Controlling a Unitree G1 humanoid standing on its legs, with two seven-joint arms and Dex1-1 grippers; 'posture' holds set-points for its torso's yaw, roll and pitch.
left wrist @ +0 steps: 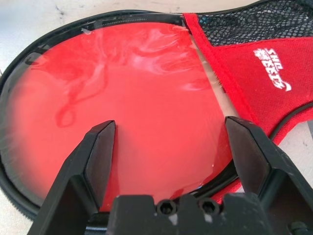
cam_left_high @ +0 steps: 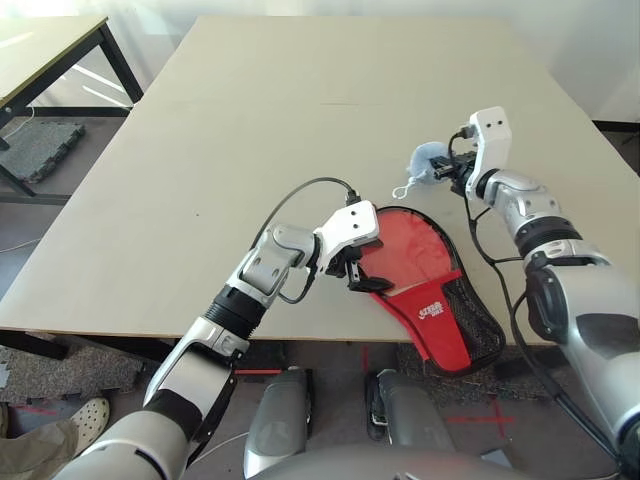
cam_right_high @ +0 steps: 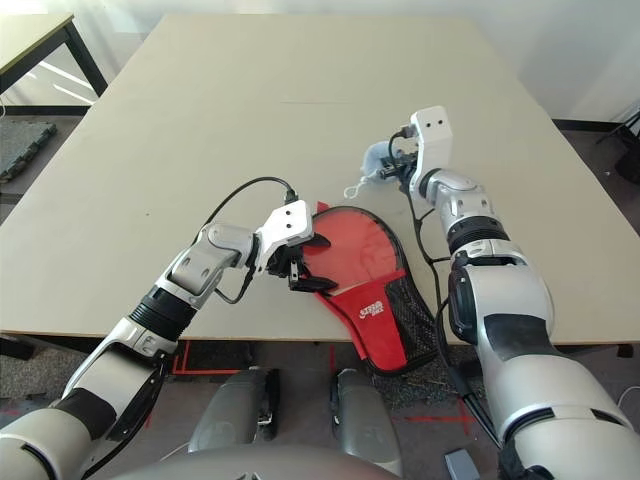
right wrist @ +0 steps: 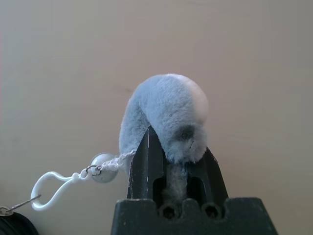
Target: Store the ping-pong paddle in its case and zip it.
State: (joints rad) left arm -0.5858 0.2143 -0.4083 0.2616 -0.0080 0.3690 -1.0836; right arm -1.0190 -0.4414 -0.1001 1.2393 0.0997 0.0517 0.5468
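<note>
The paddle [left wrist: 137,98] lies inside the case [cam_left_high: 437,310]; left claw [left wrist: 171,122] released, right claw [right wrist: 177,147] grasping plush [right wrist: 164,112].

Pale blue-grey fuzzy pouch [right wrist: 164,115], white clip [right wrist: 56,190], beige table [cam_left_high: 270,130]

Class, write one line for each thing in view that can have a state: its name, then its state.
Case: lying flat, its end past the table edge; zip closure unclear
Paddle: inside the case, under the clear panel
Soft toy: gripped
White clip: looped on a metal piece
Left gripper: open
Right gripper: shut on the toy
</note>
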